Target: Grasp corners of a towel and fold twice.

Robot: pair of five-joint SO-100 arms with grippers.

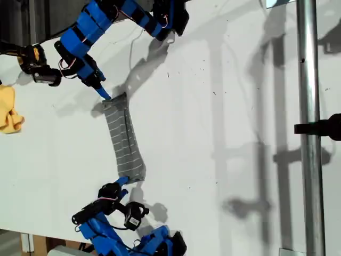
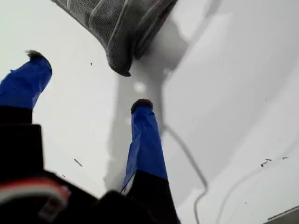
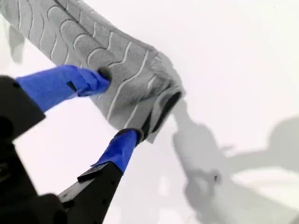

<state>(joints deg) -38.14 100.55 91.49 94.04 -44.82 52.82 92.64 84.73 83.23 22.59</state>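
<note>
The grey white-striped towel [image 1: 123,140] lies on the white table, bunched into a narrow strip. My first gripper [image 1: 104,94] is at the strip's upper end in the exterior view. It is open, and a towel corner [image 2: 120,69] lies just past its blue fingertips [image 2: 141,106] without touching them. My second gripper [image 1: 122,181] is at the strip's lower end. It is open, with its fingers [image 3: 96,79] either side of that rolled towel end [image 3: 140,95], one fingertip hovering above the fabric.
A small yellow cloth [image 1: 9,116] lies at the exterior view's left edge. A metal pole [image 1: 309,128] with a black clamp [image 1: 326,127] runs down the exterior view's right. The white table [image 1: 213,133] stretches between the towel and the pole.
</note>
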